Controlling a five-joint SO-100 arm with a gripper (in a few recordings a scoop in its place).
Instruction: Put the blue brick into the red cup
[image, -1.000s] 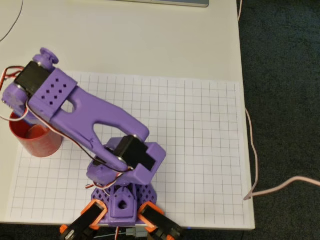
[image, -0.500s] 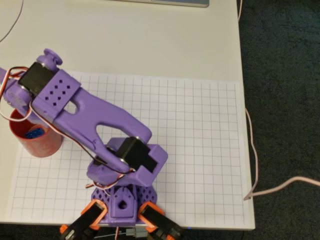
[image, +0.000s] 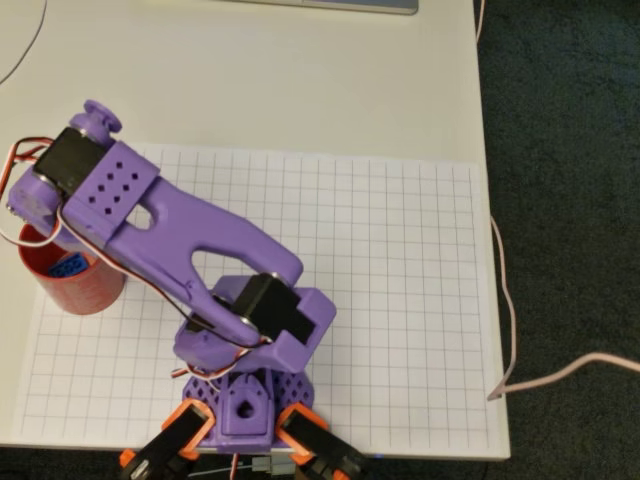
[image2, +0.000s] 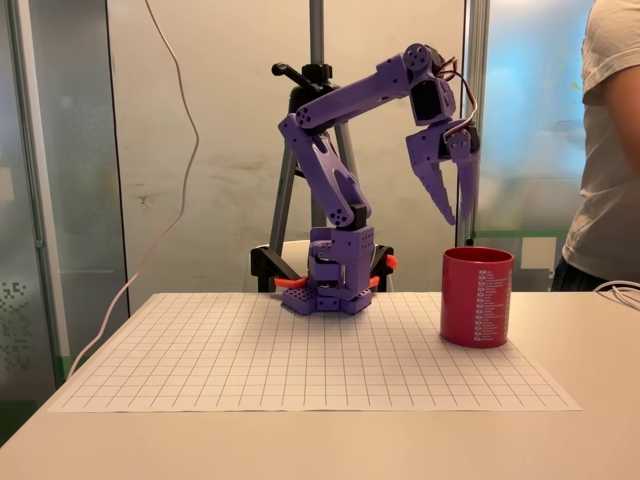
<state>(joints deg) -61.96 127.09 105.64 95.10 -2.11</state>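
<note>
Overhead view showing blue brick (image: 68, 266) lying inside red cup (image: 70, 288); fixed view showing only cup's outer wall (image2: 477, 297), brick hidden. Gripper (image2: 456, 216) hanging directly above cup mouth, tips pointing down, clear of rim, fingers closed, holding nothing. Brick sitting below pincer, inside cup. In overhead view purple arm (image: 170, 235) covering pincer and part of cup rim.
</note>
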